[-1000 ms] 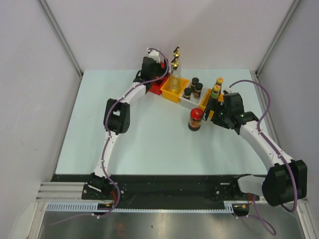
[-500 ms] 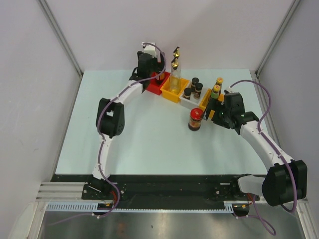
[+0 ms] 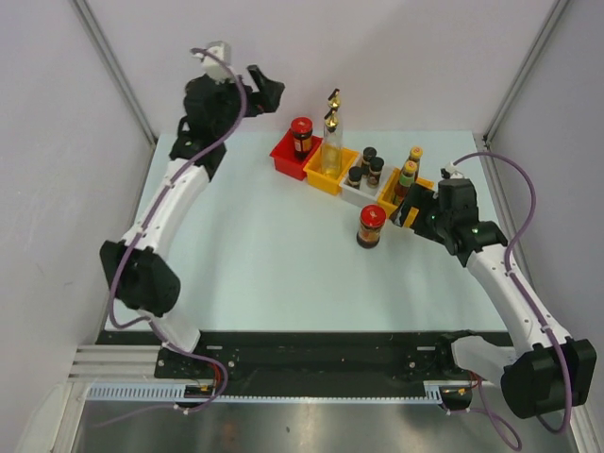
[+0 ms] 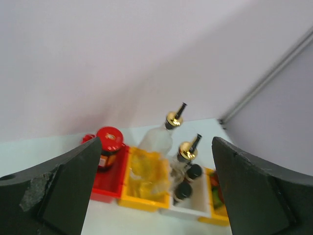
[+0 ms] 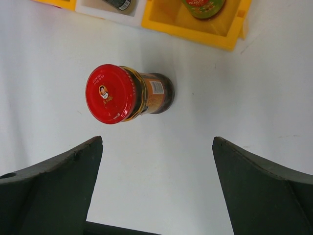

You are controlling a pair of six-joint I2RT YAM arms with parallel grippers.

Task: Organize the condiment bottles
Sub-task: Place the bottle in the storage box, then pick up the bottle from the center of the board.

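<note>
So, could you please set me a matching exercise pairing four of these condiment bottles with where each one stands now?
Things:
1. gold-spouted glass bottles
2. black-capped shakers
3. red-lidded jar nearest the right tool
4. other red-lidded jar

Places:
A. red bin
B. table, outside the bins
C. white bin
D. yellow bin beside the red one

Pairs: 1-D, 2-C, 3-B, 4-A.

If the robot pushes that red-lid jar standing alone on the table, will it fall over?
Probably not easily: the jar looks short and wide, upright on the table. If it did tip, its round body would likely roll. It may be glass, so breakable.
</note>
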